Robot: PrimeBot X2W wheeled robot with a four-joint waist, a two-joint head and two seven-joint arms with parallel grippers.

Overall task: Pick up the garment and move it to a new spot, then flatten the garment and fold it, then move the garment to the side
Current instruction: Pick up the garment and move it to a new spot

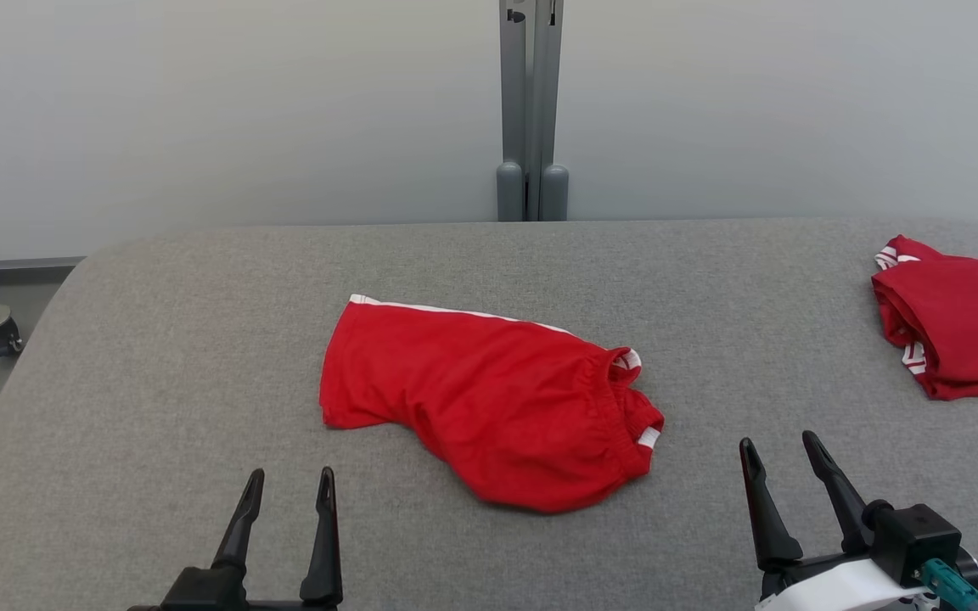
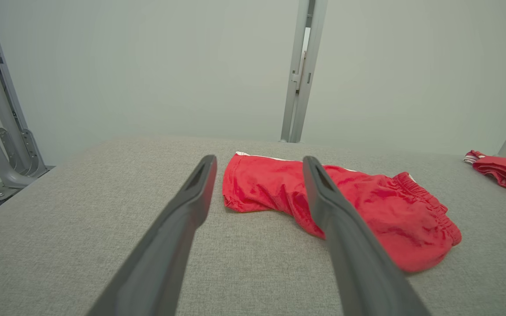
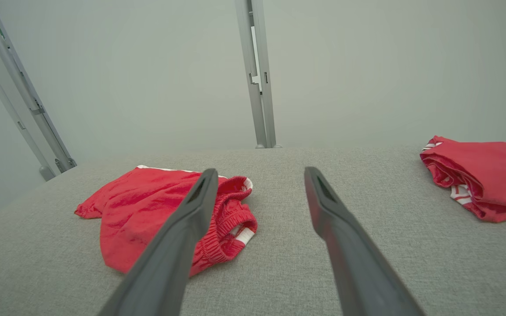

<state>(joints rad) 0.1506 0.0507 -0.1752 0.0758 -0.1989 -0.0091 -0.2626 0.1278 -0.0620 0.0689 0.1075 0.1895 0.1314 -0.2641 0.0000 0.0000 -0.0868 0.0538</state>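
The red shorts [image 1: 489, 399] lie crumpled, not flattened, at the centre of the grey fabric-covered desk [image 1: 158, 356]. The elastic waistband [image 1: 625, 399] faces the robot's right, and a white stripe [image 1: 455, 311] runs along the far edge of the shorts.

The left gripper [image 1: 292, 473] is at the near edge of the desk, to the near left of the shorts. Its fingers are spread apart and hold nothing. The right gripper [image 1: 778, 440] is at the near right, clear of the waistband. Its fingers are also apart and empty.

A second red garment [image 1: 964, 327] with white stripes lies folded at the far right of the desk, well apart from the shorts. A grey metal post [image 1: 530, 102] rises behind the desk against a pale wall.
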